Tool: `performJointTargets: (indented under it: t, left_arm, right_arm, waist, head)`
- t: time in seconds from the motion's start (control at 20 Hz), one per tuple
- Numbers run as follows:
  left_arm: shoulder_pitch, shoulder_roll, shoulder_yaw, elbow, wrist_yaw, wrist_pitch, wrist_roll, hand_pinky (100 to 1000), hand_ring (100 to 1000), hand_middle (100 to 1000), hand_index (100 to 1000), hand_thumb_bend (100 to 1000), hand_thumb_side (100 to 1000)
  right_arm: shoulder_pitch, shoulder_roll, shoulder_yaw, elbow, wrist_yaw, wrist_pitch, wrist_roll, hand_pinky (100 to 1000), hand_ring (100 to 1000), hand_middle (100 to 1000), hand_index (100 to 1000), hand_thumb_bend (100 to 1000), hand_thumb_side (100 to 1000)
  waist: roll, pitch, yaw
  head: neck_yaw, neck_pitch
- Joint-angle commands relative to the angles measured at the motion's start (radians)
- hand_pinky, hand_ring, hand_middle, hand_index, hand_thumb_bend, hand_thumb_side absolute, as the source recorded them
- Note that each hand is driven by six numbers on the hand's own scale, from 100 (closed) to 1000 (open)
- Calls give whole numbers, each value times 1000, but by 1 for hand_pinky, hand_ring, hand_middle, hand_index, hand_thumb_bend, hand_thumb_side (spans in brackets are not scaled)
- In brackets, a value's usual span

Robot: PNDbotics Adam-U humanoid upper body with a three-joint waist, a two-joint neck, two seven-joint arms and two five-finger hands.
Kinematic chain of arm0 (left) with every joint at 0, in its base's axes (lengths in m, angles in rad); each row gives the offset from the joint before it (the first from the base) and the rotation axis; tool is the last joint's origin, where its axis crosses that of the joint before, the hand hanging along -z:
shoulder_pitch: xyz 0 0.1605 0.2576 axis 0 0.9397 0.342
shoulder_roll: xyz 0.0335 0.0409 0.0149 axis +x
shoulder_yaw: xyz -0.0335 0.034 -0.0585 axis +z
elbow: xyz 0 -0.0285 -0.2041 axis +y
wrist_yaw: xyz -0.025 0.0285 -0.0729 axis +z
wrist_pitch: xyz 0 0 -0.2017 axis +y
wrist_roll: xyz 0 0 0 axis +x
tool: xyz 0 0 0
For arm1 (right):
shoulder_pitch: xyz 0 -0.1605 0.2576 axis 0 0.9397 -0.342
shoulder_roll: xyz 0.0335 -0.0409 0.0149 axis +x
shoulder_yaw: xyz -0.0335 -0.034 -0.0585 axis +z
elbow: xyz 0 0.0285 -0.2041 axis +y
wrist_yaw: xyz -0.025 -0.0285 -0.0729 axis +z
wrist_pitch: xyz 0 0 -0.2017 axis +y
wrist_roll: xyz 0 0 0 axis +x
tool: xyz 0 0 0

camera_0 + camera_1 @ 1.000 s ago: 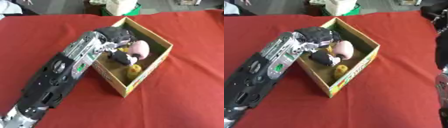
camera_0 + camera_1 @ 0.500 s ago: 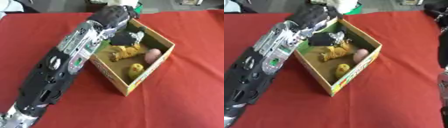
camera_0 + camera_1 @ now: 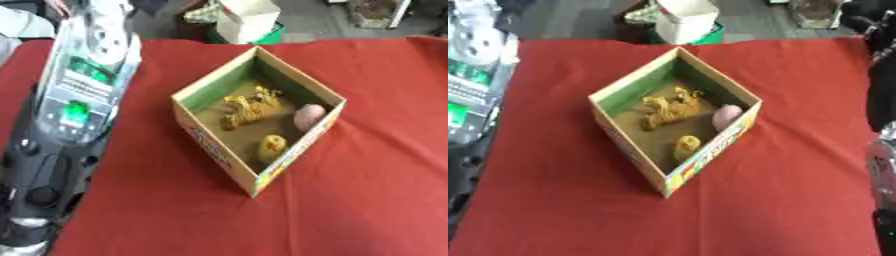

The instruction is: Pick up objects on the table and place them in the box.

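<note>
An open cardboard box [image 3: 214,142] stands cornerwise on the red cloth [image 3: 367,200]. Inside it lie a yellow striped toy [image 3: 249,107], a pink rounded thing [image 3: 308,116] against the right wall, and a small yellow thing [image 3: 273,145] toward the near corner. My left arm [image 3: 79,95] runs up the left side of the left eye view and leaves past the top edge, so its hand is hidden. A dark part of my right arm [image 3: 880,75] shows at the right edge of the right eye view; its hand cannot be made out.
A white carton on a green base [image 3: 249,22] stands just beyond the table's far edge. A silver-grey part of the right arm [image 3: 883,170] shows low at the right edge. Red cloth lies open on all sides of the box.
My left hand has lifted out of the box and swung away to the upper left, out of the picture. The pink thing now rests against the box's right wall.
</note>
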Motion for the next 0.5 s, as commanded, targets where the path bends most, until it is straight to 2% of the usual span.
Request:
performJointTargets:
  t: [0.05,0.2,0.25,0.3,0.35,0.5]
  left_arm:
    - [34,67,52,-46,267,-99,102,636,678,679,816,100,952]
    - [90,99,94,-67,393,-191,180,663,692,689,820,100,951]
    - [107,111,105,-69,415,-224,197,683,722,715,820,100,951]
    - [120,120,113,-70,429,-251,208,683,722,715,820,100,951]
    - [130,128,120,-70,435,-272,217,720,801,784,827,100,934]
    - [190,160,154,-71,420,-344,243,724,805,774,823,100,925]
  right_arm:
    - [-21,-16,-9,-20,-13,-6,-9,761,720,554,803,100,612]
    - [-27,-22,-9,-20,-13,-16,-13,768,740,579,807,100,627]
    - [-28,-24,-9,-20,-11,-19,-13,772,755,599,812,100,647]
    - [-28,-25,-9,-20,-9,-22,-14,772,755,599,812,100,647]
    - [-28,-27,-9,-20,-6,-24,-13,777,779,626,823,100,674]
    - [-27,-34,-9,-20,13,-30,-11,789,806,658,839,100,703]
  waist:
    - [-4,-25,5]
    - [-6,-36,12]
    - [-7,-38,14]
    - [-7,-39,15]
    - [-7,-40,17]
    - [-3,-45,26]
  head:
    - [-24,21]
    - [-33,37]
    - [-34,40]
    - [-35,42]
    - [-35,45]
    - [-37,56]
